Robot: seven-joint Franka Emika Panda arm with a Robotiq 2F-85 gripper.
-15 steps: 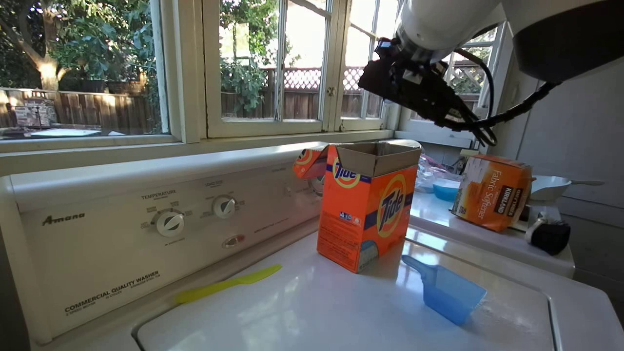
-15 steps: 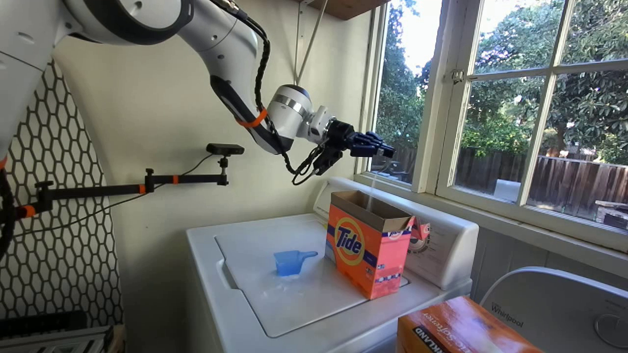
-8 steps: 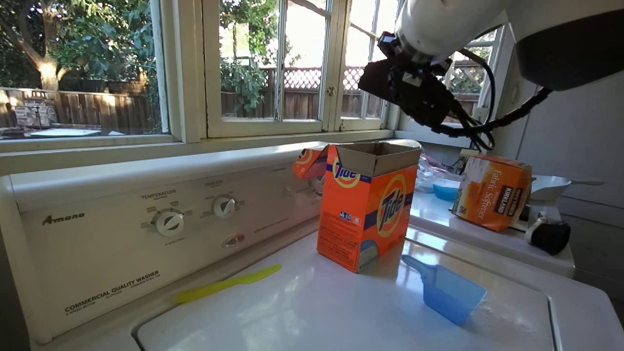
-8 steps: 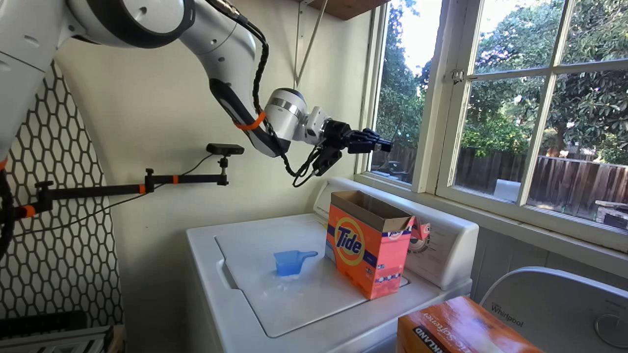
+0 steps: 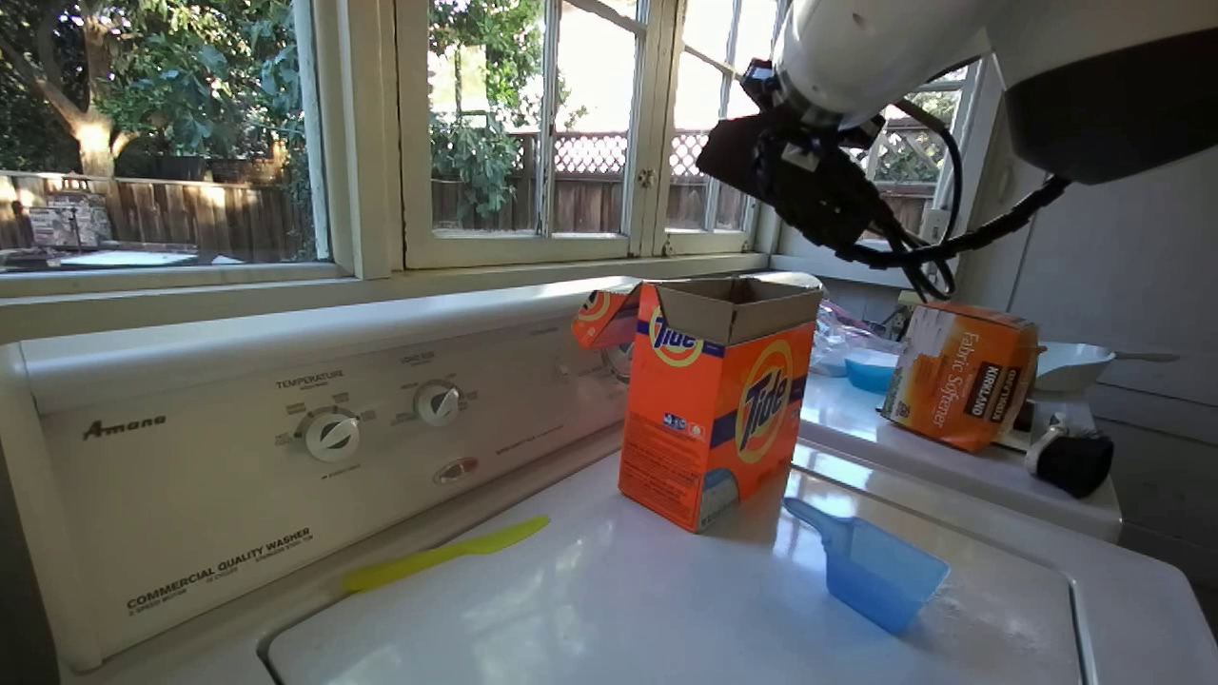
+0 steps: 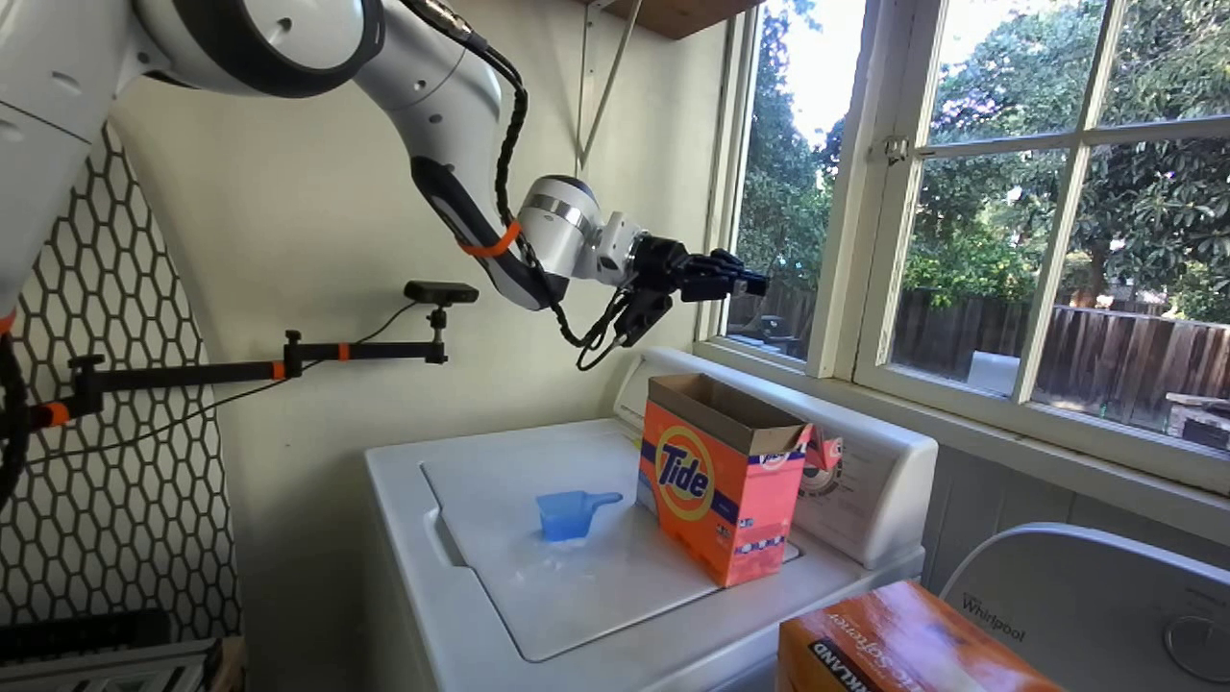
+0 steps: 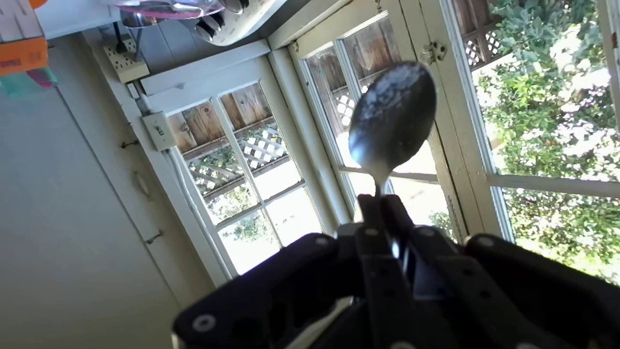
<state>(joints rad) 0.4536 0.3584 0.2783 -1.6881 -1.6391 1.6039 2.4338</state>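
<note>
In the wrist view my gripper [image 7: 379, 201] is shut on a metal spoon [image 7: 393, 114], its bowl pointing out past the fingertips. White residue clings to the far part of the bowl. In an exterior view the gripper [image 6: 752, 284] hangs above and behind an orange Tide box [image 6: 723, 481], apart from it; the spoon itself is hard to make out there. The box stands upright with its top open and a flap folded outward; its inside is hidden. A blue scoop [image 5: 880, 576] lies on the white washer lid [image 5: 666, 618], with white powder around it.
A yellow-green plastic utensil [image 5: 447, 555] lies along the washer's control panel [image 5: 219, 457]. On the neighbouring machine stands an orange fabric softener box [image 5: 963, 376], with a blue container [image 5: 870, 371] and a black item [image 5: 1073, 463] near it. Windows [image 6: 1019, 192] rise behind the washer.
A thin pale streak falling from the spoon end into the Tide box a second ago is gone. The gripper has levelled and drawn back slightly. Box and scoop stay put.
</note>
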